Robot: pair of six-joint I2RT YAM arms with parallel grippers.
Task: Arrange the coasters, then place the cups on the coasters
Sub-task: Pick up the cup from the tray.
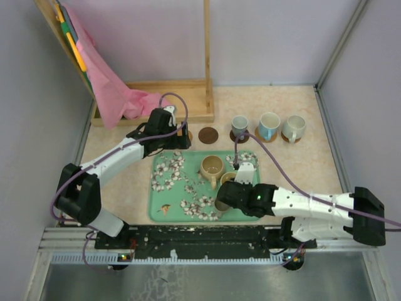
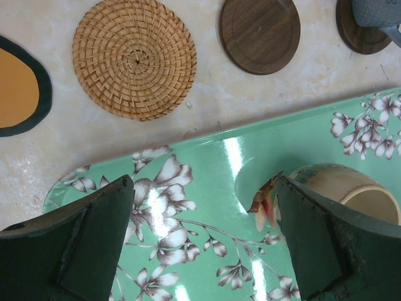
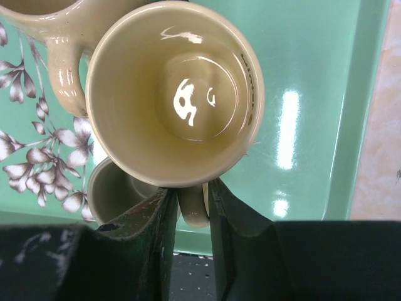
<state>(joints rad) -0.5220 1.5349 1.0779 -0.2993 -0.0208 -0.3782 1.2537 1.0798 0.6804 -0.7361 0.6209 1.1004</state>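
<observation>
My right gripper [image 3: 191, 213] is part open around the handle [image 3: 193, 207] of a yellow cup [image 3: 175, 94], which overlaps a greyish cup [image 3: 113, 191] lower down on the green floral tray [image 3: 313, 75]. From above, the right gripper [image 1: 232, 184] and yellow cup [image 1: 228, 179] are over the tray [image 1: 152, 216], beside a tan cup [image 1: 212, 167]. Grey [image 1: 239, 124], pale blue [image 1: 269, 125] and white [image 1: 293, 128] cups stand on coasters at the back, next to a bare dark coaster [image 1: 208, 135]. My left gripper [image 2: 203, 238] hangs open over the tray's far left edge, near a woven coaster [image 2: 134, 58] and a dark coaster [image 2: 259, 34].
A wooden rack [image 1: 182, 100] draped with a pink cloth [image 1: 116, 94] stands at the back left. An orange disc with a dark rim [image 2: 15, 88] lies left of the woven coaster. Walls close in both sides of the table.
</observation>
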